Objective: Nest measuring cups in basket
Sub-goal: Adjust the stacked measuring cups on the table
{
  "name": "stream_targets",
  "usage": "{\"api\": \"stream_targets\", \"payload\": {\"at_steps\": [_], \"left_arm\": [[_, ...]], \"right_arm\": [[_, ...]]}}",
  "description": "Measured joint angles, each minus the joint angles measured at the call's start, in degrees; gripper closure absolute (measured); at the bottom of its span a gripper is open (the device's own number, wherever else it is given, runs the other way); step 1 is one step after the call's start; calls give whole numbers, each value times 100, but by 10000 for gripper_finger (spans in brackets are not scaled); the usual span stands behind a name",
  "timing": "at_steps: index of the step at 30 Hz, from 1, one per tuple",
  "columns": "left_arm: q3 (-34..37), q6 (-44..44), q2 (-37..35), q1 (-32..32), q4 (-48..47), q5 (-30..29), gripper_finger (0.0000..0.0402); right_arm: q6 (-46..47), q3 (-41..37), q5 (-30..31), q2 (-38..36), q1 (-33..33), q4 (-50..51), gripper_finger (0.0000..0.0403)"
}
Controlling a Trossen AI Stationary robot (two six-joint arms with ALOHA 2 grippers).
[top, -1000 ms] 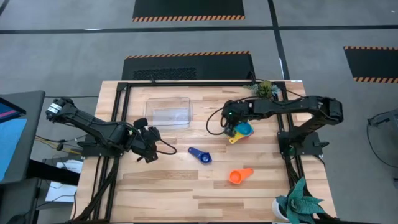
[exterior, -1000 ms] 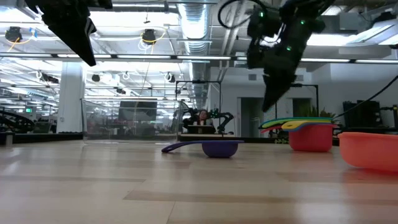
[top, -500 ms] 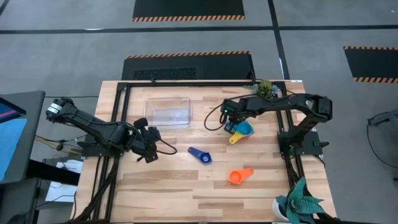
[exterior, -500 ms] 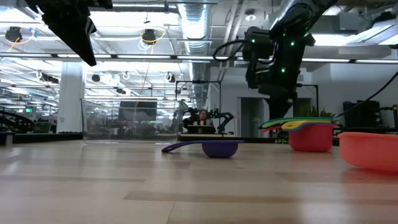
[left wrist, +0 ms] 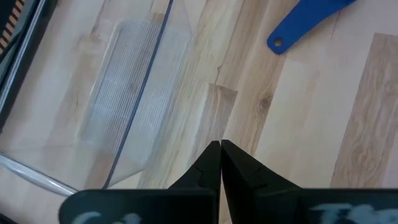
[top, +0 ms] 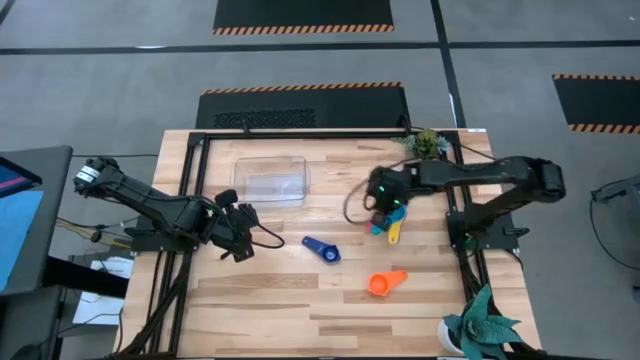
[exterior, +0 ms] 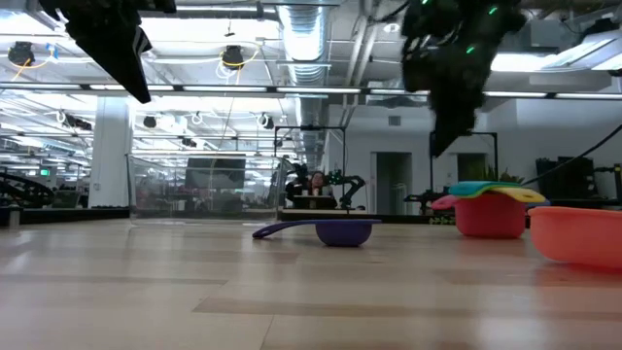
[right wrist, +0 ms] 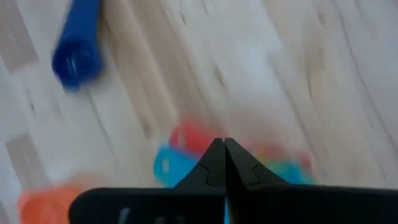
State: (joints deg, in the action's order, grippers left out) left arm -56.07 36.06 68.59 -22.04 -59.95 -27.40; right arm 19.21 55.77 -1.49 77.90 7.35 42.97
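Right gripper (top: pixel 385 205) pinched closed, empty, above the nested cup stack (top: pixel 392 222); yellow handle (top: pixel 393 237) points away toward the orange cup (top: pixel 385 283). Left gripper (top: pixel 243 232) closed.

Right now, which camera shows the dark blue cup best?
The high view: the dark blue cup lies whole on bare table, clear of both arms. The low view shows it side-on; the left wrist view catches only its handle; the right wrist view blurs it.

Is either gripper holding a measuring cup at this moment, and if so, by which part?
No. The left gripper and the right gripper are both shut on nothing.
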Motion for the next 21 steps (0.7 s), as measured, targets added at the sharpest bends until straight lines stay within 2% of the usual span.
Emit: {"api": "stream_targets", "payload": {"at_steps": [4, 8, 12, 16, 21], "left_arm": [[0, 0, 131, 72, 424, 167, 401], [0, -1235, 810, 527, 1813, 897, 401], [-230, -2387, 1777, 1383, 3060, 1484, 401], [-1048, -3266, 2730, 2126, 3332, 1918, 401], [-2584, -4442, 4090, 2407, 2925, 2347, 401]], "right_arm": [[1031, -2, 519, -580, -694, 1314, 398], [2010, -2, 1048, -974, -1553, 1784, 397], [3035, -2, 1388, -1175, -2192, 2253, 396], [3792, -11, 1493, -1204, -2630, 2758, 398], [4119, -37, 1510, -1095, -2959, 2750, 397]]}}
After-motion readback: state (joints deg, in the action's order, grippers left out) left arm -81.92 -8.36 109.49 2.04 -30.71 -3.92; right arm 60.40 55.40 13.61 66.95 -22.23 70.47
